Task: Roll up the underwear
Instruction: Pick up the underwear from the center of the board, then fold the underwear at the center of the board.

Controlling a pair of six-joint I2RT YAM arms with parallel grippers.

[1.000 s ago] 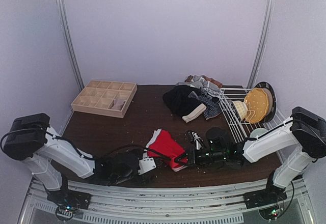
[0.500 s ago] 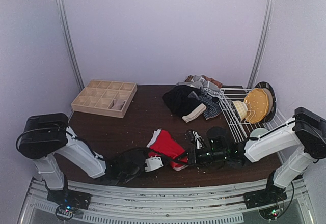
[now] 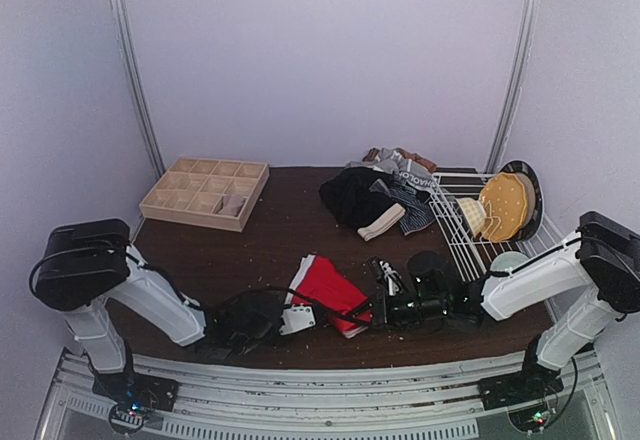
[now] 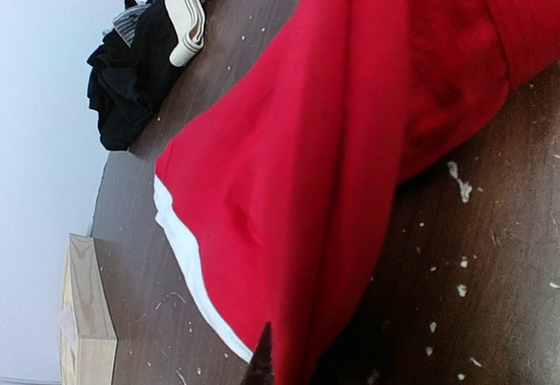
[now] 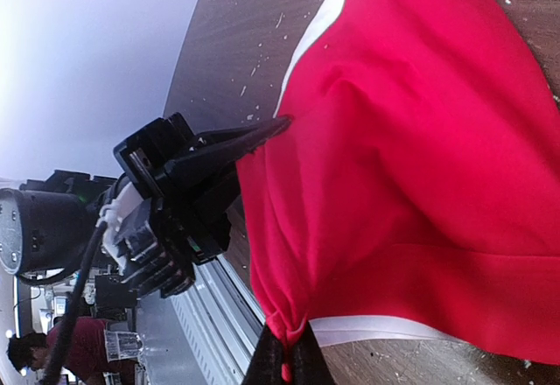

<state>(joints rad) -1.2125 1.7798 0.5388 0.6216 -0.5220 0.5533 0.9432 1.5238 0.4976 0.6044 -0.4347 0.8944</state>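
The red underwear [image 3: 328,286] with a pale waistband lies near the table's front edge, between both grippers. My left gripper [image 3: 305,311] is shut on its left edge; in the left wrist view the red cloth [image 4: 332,166] fills much of the frame, and one dark fingertip [image 4: 262,363] shows beside the fold. My right gripper [image 3: 361,312] is shut on a bunched corner of the underwear [image 5: 411,166], right by the waistband [image 5: 385,328]. The left gripper [image 5: 262,131] also shows in the right wrist view, pinching the opposite edge. More underwear [image 3: 375,195] lies in a heap at the back.
A wooden grid tray [image 3: 205,190] stands at the back left. A white wire rack [image 3: 470,230] with a yellow plate [image 3: 505,205] stands at the right. A pale rolled piece [image 3: 382,223] lies at the front of the heap. The metal rail [image 3: 330,380] borders the near edge.
My left gripper has gone from open to shut on the red underwear's left edge. The right gripper has kept its grip and barely moved.
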